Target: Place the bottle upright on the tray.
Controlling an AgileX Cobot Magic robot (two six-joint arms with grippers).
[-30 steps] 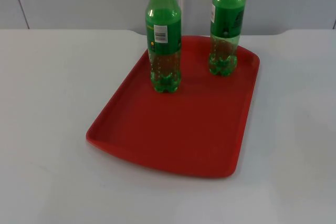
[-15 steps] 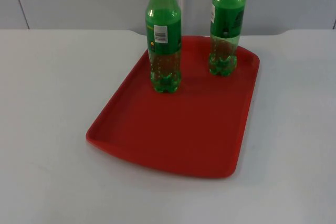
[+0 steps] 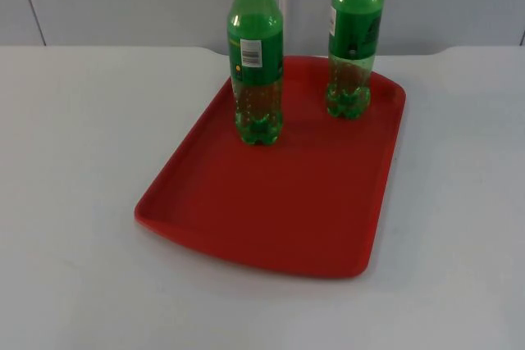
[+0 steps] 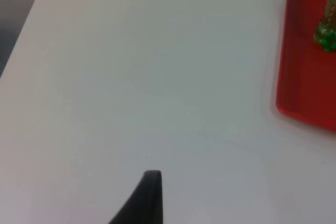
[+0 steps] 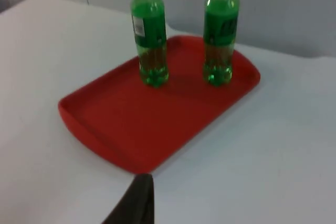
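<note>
Pincer states unclear, both arms waiting; two bottles (image 3: pixel 257 63) (image 3: pixel 354 38) upright on tray (image 3: pixel 279 202).

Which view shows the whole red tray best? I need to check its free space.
The top view: the red rectangular plastic tray shows whole from above. The right wrist view shows it whole too, but obliquely. The left wrist view catches one edge.
</note>
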